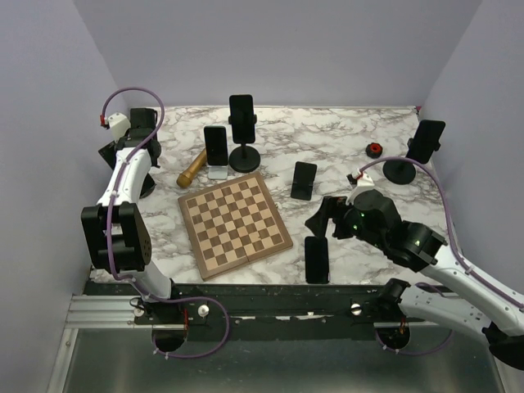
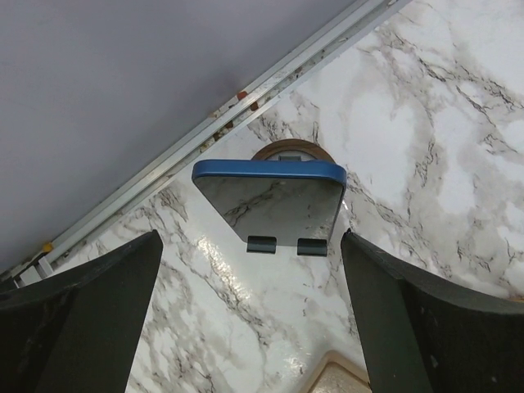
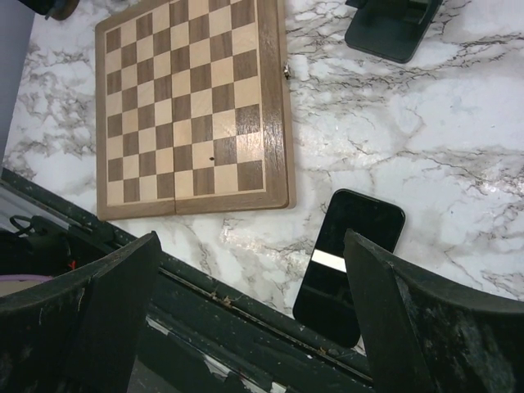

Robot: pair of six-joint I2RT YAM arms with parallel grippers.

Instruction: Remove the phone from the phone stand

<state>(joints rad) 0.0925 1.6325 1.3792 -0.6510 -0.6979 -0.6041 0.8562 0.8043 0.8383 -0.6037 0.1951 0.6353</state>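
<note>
Centrally, chessboard [image 1: 235, 223] fronts phone [image 1: 216, 145] on white stand [image 1: 218, 172]; left gripper [image 2: 250, 241], right gripper [image 3: 251, 241] released, empty.

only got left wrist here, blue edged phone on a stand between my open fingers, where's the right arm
Observer: The right end effector is open, over the near edge of the table, beside a flat phone.
Operator: other phones on stands?
Observer: An upright phone sits on a black stand at the far middle.
Operator: what's in the centre?
Observer: A chessboard, lying flat.
</note>
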